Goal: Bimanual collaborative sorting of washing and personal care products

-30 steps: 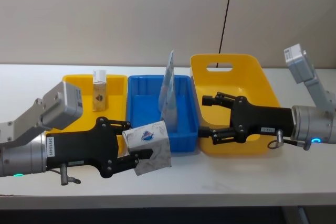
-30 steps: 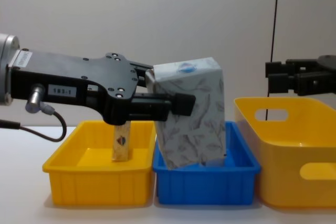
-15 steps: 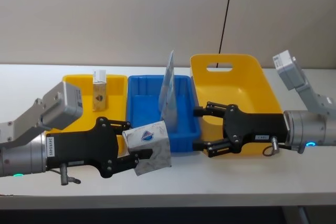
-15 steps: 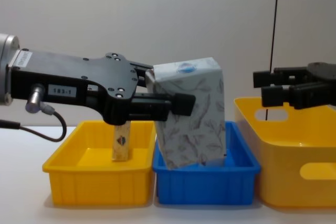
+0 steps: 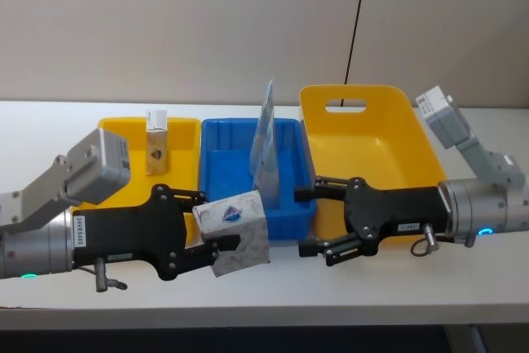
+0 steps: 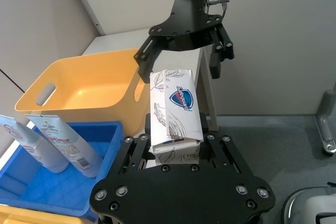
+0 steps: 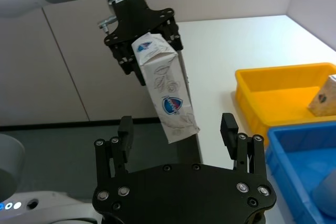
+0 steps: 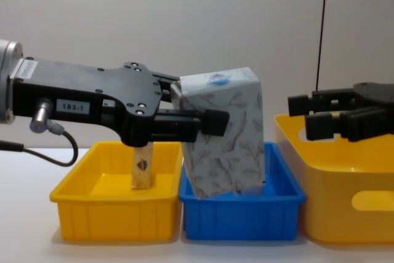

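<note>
Pack [image 5: 234, 231]: white, box-shaped and oblong, with a grey leaf pattern and a blue mark on its upper face. It is held clear of the table [image 5: 50, 121], slightly tilted, over the front strip before the blue bin [image 5: 223, 159]. In the chest view its lower edge overlaps that bin's front wall.

Left gripper [image 5: 216, 227]: reaches in from the left, fingers closed on the pack, one pressed against each side. The left wrist view shows the pack standing out from between the two fingers with its blue mark facing the camera.

Right gripper [image 5: 304, 222]: comes in from the right at about the same height, near the blue bin's front right corner and before the large yellow bin [image 5: 364, 98]. Its fingers are spread wide and point towards the pack. They stand apart from it, with a clear gap between their tips and the pack's free end. In the right wrist view the pack hangs beyond the open fingers, roughly in line with the space between them.

Carton [image 5: 156, 142]: slim, tan, upright in the small yellow bin [image 5: 186, 142] at the left of the row.

Pouch [image 5: 264, 134]: tall, pale, upright in the blue bin near its right wall. The left wrist view shows a second pouch [image 6: 32, 142] leaning beside it
</note>
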Controlling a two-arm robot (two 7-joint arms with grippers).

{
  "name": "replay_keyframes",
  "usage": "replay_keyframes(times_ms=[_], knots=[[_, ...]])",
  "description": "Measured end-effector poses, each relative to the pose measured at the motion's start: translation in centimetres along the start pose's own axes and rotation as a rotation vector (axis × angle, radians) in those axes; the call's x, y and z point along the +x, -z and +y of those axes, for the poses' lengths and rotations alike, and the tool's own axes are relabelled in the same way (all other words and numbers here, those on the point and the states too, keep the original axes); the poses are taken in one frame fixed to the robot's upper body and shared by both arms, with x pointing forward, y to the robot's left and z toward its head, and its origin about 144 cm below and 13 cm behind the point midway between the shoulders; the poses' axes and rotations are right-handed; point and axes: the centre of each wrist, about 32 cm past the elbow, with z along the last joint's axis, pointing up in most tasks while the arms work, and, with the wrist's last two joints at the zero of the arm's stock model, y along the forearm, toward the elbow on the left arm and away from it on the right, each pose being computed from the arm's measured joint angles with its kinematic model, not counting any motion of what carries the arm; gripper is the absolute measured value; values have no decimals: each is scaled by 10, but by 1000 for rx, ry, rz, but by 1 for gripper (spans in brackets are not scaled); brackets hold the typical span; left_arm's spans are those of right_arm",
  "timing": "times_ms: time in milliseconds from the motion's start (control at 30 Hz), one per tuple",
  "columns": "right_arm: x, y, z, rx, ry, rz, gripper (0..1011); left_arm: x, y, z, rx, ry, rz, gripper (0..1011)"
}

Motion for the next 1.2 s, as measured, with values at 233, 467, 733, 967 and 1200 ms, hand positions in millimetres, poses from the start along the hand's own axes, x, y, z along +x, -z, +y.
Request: replay_keyframes(times_ms=[233,467,733,967,1200], knots=[[0,1,3,-14,-35,2,1002,0,0,0,0,0,0,387],[1,4,6,-23,-52,-26,1002,0,0,0,0,0,0,387],[2,7,12,-15,-51,-100,1002,0,0,0,0,0,0,387],[5,11,22,14,-30,-186,1002,0,0,0,0,0,0,387],[7,13,29,40,-12,-231,1002,0,0,0,0,0,0,387]])
